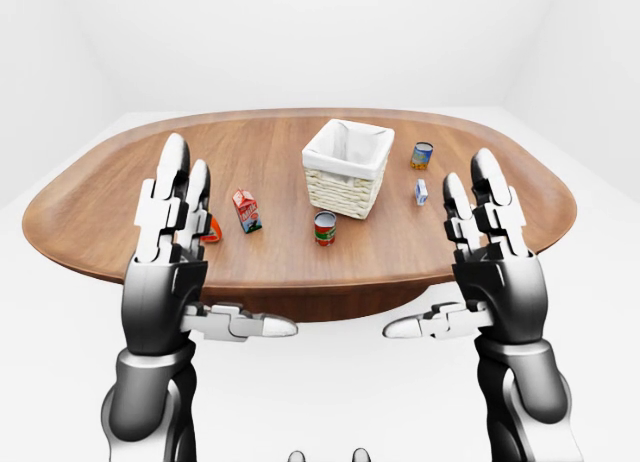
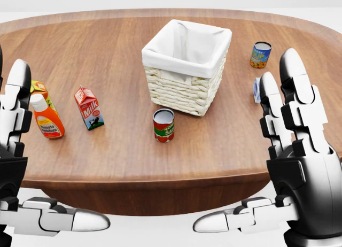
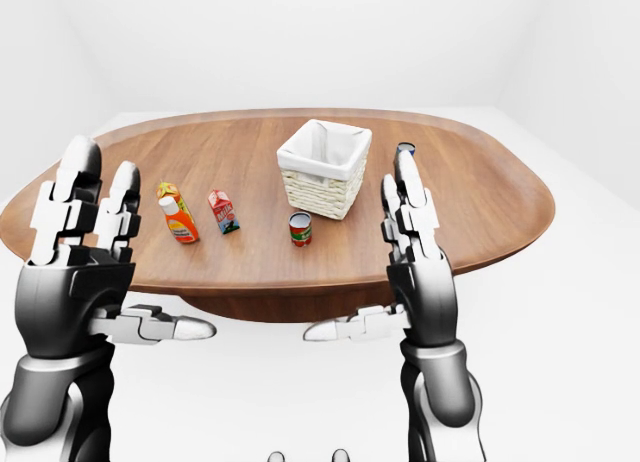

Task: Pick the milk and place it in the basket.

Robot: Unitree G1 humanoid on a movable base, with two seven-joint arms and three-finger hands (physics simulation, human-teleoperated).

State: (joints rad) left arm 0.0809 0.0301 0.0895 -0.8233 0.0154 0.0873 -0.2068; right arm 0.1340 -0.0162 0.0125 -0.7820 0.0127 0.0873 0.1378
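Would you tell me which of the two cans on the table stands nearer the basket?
The red can, standing just below the basket in the head view; the blue can sits farther off, toward the upper right.

Light: bright, even, diffuse from above | Shadows: soft, faint beneath the basket [image 2: 184, 81] on the table [image 2: 117, 145] | Glare: mild sheen on hand casings | Focus: sharp throughout, no blur | Edges: slight wide-angle stretch in eye views

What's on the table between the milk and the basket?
Nothing: in the head view, only bare table lies between the milk and the basket. The tomato can sits below that stretch.
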